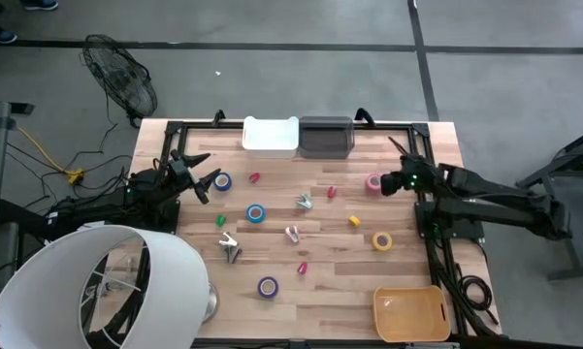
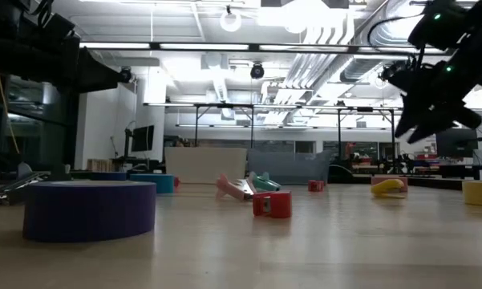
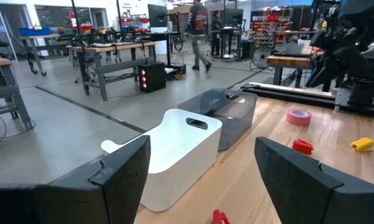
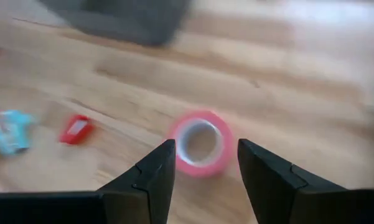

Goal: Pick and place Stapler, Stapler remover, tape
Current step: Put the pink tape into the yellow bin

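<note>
Several tape rolls lie flat on the wooden table: pink, two blue, purple and yellow. Small staplers, such as a red one and a yellow one, lie among them, as do staple removers in teal, pink and grey. My right gripper hangs open above the pink tape, slanting down, clear of it. My left gripper waits open and level at the table's left side.
A white bin and a grey bin stand at the far edge. An orange basket sits at the near right corner. A white lampshade overlaps the near left corner. People move in the room beyond.
</note>
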You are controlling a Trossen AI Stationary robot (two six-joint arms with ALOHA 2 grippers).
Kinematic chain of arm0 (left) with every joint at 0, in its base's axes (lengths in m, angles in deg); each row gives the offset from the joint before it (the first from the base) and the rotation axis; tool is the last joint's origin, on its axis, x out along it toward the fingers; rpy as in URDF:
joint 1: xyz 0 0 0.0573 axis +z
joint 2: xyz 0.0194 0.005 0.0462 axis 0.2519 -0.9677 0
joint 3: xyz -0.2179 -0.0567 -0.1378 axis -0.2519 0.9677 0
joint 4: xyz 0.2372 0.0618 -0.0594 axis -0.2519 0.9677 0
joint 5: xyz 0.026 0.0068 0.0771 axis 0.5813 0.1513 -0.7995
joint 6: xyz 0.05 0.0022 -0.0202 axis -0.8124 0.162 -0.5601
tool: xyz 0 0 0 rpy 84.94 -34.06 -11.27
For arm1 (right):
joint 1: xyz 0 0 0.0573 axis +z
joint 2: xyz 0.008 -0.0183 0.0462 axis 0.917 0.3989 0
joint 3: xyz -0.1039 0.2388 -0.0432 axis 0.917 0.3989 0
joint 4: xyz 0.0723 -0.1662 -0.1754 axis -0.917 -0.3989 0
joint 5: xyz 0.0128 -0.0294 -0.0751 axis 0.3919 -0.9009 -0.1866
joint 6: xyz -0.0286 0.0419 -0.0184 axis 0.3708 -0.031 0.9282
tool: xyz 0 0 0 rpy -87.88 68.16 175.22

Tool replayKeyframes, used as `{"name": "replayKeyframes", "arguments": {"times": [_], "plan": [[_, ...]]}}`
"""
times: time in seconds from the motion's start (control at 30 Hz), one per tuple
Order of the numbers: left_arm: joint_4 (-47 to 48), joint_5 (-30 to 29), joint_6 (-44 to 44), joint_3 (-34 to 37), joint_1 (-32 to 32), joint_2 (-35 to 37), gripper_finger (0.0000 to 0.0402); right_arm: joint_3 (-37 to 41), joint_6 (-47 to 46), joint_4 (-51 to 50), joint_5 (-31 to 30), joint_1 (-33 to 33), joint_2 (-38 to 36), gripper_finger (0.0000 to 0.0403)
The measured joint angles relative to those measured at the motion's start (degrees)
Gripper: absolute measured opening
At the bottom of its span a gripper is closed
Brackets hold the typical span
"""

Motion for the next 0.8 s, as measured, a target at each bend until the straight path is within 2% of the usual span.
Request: {"name": "replayKeyframes", "arguments": {"times": [0.17,0.43,0.8], "plan": [[-0.01,-0.01,0.0,0.01,0.0,0.0,0.0285,-3.5,-5.54,-5.53,4.27,-4.38,7.9,0.0165],[-0.01,-0.01,0.01,0.0,-0.01,0.0,0.0285,-7.37,-3.89,-5.69,12.59,-9.36,19.59,0.0165],[-0.01,-0.01,0.01,0.01,0.0,0.01,0.0285,-11.89,0.47,-5.13,14.14,-13.38,30.87,0.0165]]}}
